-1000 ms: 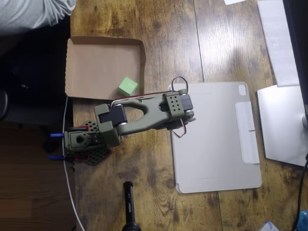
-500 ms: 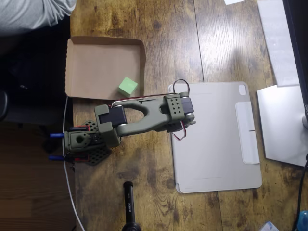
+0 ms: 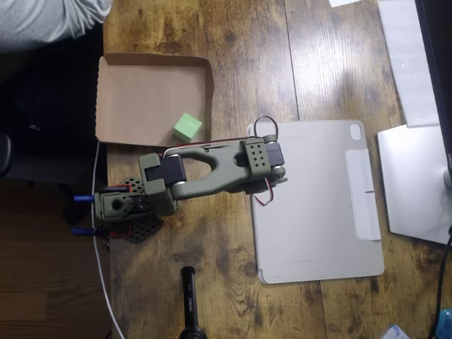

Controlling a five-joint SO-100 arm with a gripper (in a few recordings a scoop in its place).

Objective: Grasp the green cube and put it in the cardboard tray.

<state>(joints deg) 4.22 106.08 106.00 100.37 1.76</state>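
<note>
In the overhead view the gripper (image 3: 277, 174) sits folded under the olive-green arm (image 3: 212, 173), at the left edge of the grey tablet cover (image 3: 318, 201), and only a sliver of it shows past the wrist block. Whether its fingers are apart or together cannot be told from here. Nothing is seen between them.

Compared with half a second ago the arm has the same pose, with no shift that can be made out; a second ago the wrist block lay very slightly higher in the picture, so it has settled a touch toward the near edge of the table. A red and black wire loops out by the wrist.

The arm's base (image 3: 123, 208) stands near the left edge of the wooden table (image 3: 240, 63), just below the cardboard tray (image 3: 134, 88).

The green cube (image 3: 188, 127) lies inside the tray, in its lower right corner as pictured, close to the tray's lower rim and just above the arm's upper link. It lies where it did in both earlier frames. Cube and gripper are apart.
</note>
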